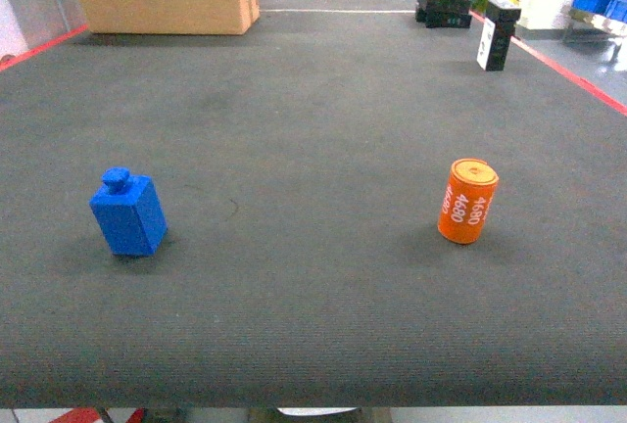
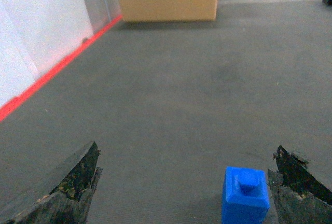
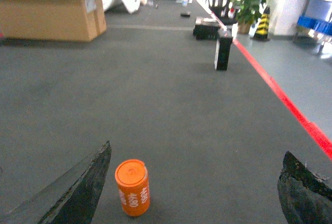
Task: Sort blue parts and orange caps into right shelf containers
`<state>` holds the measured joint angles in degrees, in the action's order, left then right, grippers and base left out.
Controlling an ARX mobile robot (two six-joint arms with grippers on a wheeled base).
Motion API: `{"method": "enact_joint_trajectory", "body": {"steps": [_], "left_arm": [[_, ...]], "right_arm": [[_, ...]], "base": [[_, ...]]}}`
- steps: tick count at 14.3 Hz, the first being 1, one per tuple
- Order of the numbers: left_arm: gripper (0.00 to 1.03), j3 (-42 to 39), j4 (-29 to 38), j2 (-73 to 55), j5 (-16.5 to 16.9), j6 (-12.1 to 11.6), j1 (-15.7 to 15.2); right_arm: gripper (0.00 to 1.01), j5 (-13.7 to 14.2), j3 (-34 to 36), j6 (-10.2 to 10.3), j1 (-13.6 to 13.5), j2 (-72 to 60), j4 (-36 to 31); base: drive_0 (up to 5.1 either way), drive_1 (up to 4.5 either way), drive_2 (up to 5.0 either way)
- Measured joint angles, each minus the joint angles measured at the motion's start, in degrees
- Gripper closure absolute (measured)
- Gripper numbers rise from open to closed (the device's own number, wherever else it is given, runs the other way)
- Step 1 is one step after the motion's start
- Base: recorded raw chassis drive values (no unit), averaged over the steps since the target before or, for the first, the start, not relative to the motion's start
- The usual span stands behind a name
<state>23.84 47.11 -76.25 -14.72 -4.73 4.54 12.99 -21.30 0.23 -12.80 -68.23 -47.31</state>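
i see the small blue plastic block with a knob on top (image 1: pixel 128 213) standing upright on the dark grey carpeted desk (image 1: pixel 313 129), low between the wide-open fingers of my left end effector (image 2: pixel 181 185), just beside the right finger. the orange cylindrical cap with white numbers (image 1: pixel 467 201) stands well apart, inside my right end effector (image 3: pixel 194 185), also spread open, near its left finger. both look staged for pickup. the bright blue plastic shelf containers (image 1: pixel 598 2) sit far right; i cannot see their contents.
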Motion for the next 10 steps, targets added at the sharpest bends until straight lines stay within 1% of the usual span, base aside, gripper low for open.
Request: {"method": "enact_joint_trajectory", "body": {"steps": [1, 2, 3, 4, 6, 8, 10], "left_arm": [[0.05, 3.56, -0.52, -7.56, 1.16, 1.64, -0.09], [0.05, 6.03, -0.59, -12.55, 2.14, 3.13, 0.11], [0.05, 8.52, -0.76, -16.66, 2.95, 4.59, 0.66], [0.05, 10.88, -0.74, -19.8, 3.56, 5.79, 1.2], [0.05, 14.25, -0.55, -24.83, 4.48, 7.45, 1.73], [0.05, 16.46, -1.22, -28.26, 5.05, 7.85, 1.99], [0.05, 18.78, -2.67, -31.32, 5.88, 7.85, 2.45]], "right_arm": [[0.03, -0.9, -2.71, 0.33, -0.76, -8.11, -1.6], [0.03, -2.54, -5.11, 1.07, -1.44, -15.78, -2.4], [0.03, -2.6, -7.63, 1.77, -2.21, -21.33, -2.49], [0.03, -2.93, -10.47, 2.54, -2.34, -25.62, -2.49], [0.03, -3.08, -14.64, 3.89, -2.58, -31.32, -2.47], [0.03, -3.65, -17.44, 4.76, -2.58, -35.21, -2.43], [0.03, -3.87, -20.09, 5.16, -2.58, -38.38, -2.08]], "base": [[0.0, 0.0, 0.0], [0.0, 0.0, 0.0], [0.0, 0.0, 0.0], [0.0, 0.0, 0.0], [0.0, 0.0, 0.0], [0.0, 0.0, 0.0], [0.0, 0.0, 0.0]]}}
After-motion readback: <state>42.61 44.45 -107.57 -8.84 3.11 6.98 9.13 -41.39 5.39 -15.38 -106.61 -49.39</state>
